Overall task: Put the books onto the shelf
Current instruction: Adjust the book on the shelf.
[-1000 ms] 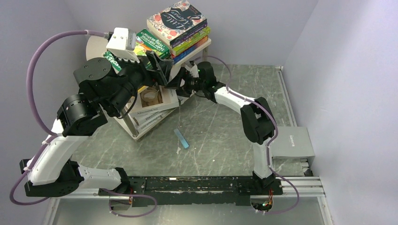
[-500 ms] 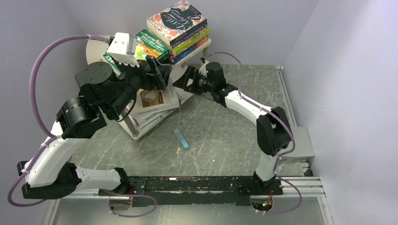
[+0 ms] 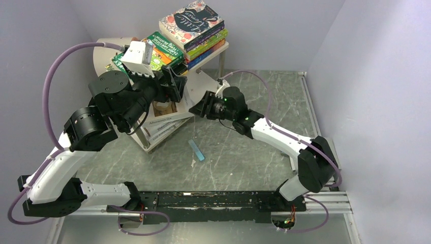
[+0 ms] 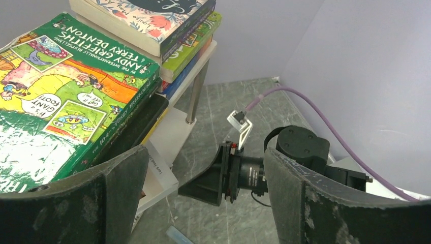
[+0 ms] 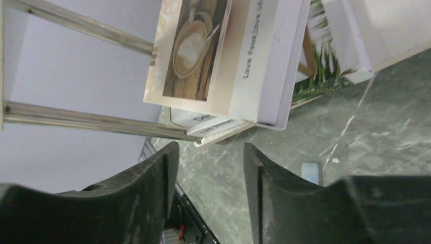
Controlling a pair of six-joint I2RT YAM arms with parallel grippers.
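The shelf [image 3: 224, 48] stands at the back left with books on both tiers. On its top board lie the green Treehouse book [image 3: 161, 51] and a stack topped by the floral Little Women [image 3: 192, 23]. White books [image 3: 163, 121] lie on the lower board, the top one with a coffee-cup cover [image 5: 195, 48]. My left gripper [image 3: 174, 84] hovers open beside the Treehouse book [image 4: 66, 86], holding nothing. My right gripper [image 3: 199, 109] is open and empty above the table, a short way right of the lower books. Its fingers [image 5: 147, 203] point at them.
A small flat blue bar [image 3: 196, 150] lies on the grey table in front of the shelf. A grey box [image 3: 317, 155] sits at the right edge. A pale round thing [image 3: 103, 51] stands behind the shelf. Walls close in at the back and both sides.
My right arm has drawn back from the shelf's lower tier toward the right and the near side, its jaws narrowing. My left gripper has shifted slightly down.
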